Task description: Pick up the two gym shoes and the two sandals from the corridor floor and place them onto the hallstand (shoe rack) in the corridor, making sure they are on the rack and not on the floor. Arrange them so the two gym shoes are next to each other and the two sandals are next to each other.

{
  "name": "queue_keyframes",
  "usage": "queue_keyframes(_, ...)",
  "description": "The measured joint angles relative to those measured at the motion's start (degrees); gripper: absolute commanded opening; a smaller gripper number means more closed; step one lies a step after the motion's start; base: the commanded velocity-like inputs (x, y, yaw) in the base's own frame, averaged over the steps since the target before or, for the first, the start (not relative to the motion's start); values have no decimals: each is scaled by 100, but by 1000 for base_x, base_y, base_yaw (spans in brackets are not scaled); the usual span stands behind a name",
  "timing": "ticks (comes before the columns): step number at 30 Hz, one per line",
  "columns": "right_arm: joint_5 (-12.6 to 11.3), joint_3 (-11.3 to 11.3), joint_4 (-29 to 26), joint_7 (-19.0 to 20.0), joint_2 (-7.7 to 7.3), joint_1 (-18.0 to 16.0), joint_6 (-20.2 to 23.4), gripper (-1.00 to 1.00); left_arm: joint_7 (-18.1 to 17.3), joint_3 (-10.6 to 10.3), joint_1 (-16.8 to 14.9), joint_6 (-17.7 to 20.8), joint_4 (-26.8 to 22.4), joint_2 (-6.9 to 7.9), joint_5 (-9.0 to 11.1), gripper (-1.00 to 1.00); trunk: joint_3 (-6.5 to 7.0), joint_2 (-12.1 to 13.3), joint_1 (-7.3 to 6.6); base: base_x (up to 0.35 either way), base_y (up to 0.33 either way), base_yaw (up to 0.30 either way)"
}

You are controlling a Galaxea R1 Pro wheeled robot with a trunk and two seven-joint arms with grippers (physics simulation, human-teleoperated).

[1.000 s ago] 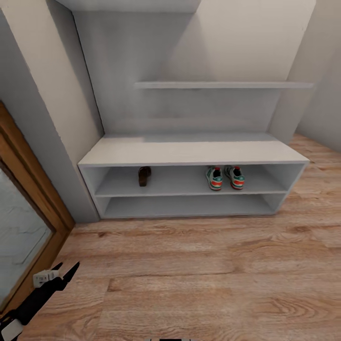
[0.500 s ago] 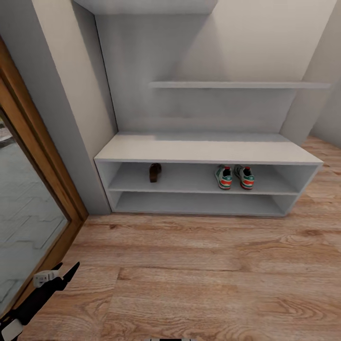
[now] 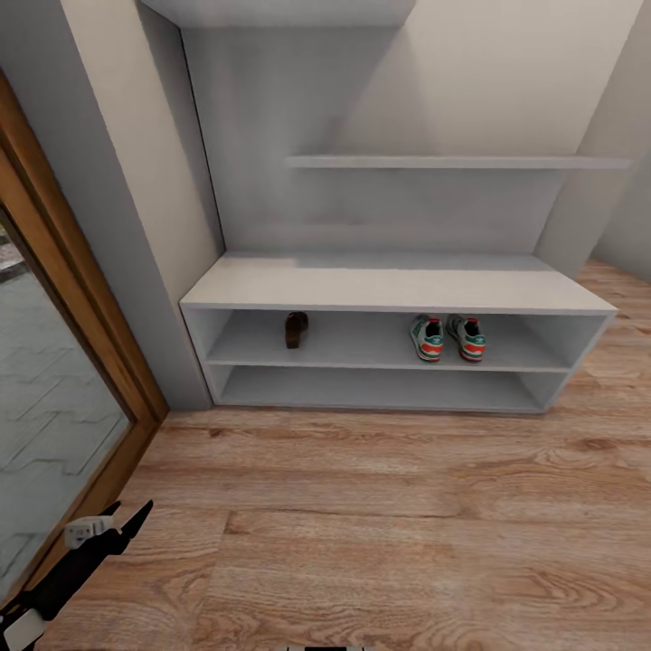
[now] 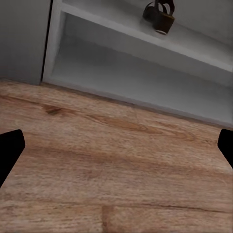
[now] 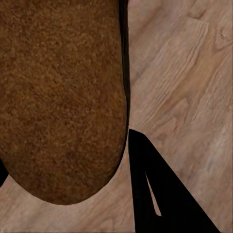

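Two gym shoes [image 3: 448, 337] and one sandal [image 3: 296, 329] sit on the rack's [image 3: 389, 289] upper shelf. My right gripper [image 5: 127, 141] clamps the second sandal [image 5: 58, 97]; left gripper [image 4: 116, 145] spread wide. I judge a loose pinch could drop it short of the rack.

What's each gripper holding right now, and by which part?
Left gripper is open and empty over the floor. Right gripper: a brown sandal lies flat against one finger; it looks gripped, but the hold point cannot be told.
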Motion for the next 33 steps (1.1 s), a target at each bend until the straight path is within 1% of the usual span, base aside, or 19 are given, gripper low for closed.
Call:
queue_keyframes(1,113,27,-301,-12,203,-10,9,-100,-2,7,4,0,-3,1,1,100,0,-1,-1,0,0,0)
queue_keyframes(2,133,204,-566,-14,544,-5,15,-100,1,4,-1,0,1,-1,-1,100,0,0,0,0,0,0)
queue_keyframes(4,304,404,-702,-22,892,-3,20,-100,0,8,0,0,0,-1,0,100,0,0,0,0,0,0)
queue_keyframes(5,391,501,-779,-23,1123,-4,24,-100,0,8,-1,0,1,-1,0,100,0,0,0,0,0,0)
queue_keyframes(6,557,559,-959,-24,1429,-11,34,-100,0,9,-2,0,0,1,0,100,0,0,0,0,0,0)
queue_keyframes(7,627,589,-1042,-23,1533,-8,38,-100,0,7,-4,0,1,0,0,100,0,0,0,0,0,0)
queue_keyframes(9,978,629,-1364,-25,1837,-13,64,-100,5,7,-2,0,1,-1,0,100,0,0,0,0,0,0)
queue_keyframes(11,1668,644,-1833,-22,2220,-15,292,-100,7,3,-1,0,1,-1,0,100,0,0,0,0,0,0)
queue_keyframes(12,1884,646,-1977,-21,2368,-13,432,-100,8,1,-1,-1,1,-1,0,100,0,0,0,0,0,0)
queue_keyframes(14,2203,653,-2206,-15,2636,-13,682,-100,8,2,-2,-2,0,-1,0,100,0,0,0,0,0,0)
queue_keyframes(16,2387,653,-2301,-12,2768,-14,781,-100,8,1,0,-1,0,0,0,100,0,0,0,0,0,0)
queue_keyframes(19,2568,656,-2375,-10,2902,-15,857,-100,8,1,1,-2,-1,0,0,100,0,0,0,0,0,0)
queue_keyframes(23,2628,761,-2484,-5,3060,-15,882,-100,8,0,1,-5,-1,-20,0,100,0,0,0,0,0,0)
queue_keyframes(25,2673,1155,-2561,-11,3395,-12,885,-100,9,-1,0,-5,0,-25,0,100,0,0,0,0,0,0)
queue_keyframes(26,2722,1238,-2570,-13,3465,-14,884,-100,8,0,0,-6,0,-25,0,100,0,0,0,0,0,0)
queue_keyframes(28,2879,1492,-2600,-23,3802,-13,884,-100,9,-1,0,-8,0,-26,0,100,0,0,0,0,0,0)
queue_keyframes(30,3190,1605,-2723,-83,4193,-19,894,-100,9,0,0,-7,0,-27,0,100,0,-1,0,0,0,0)
queue_keyframes(31,3312,1617,-2763,-126,4306,-20,901,-100,9,0,0,-8,0,-27,0,100,0,0,0,0,0,0)
queue_keyframes(33,3638,1645,-2881,-340,4631,-22,968,-100,8,0,0,-8,0,-27,0,100,0,0,0,0,0,0)
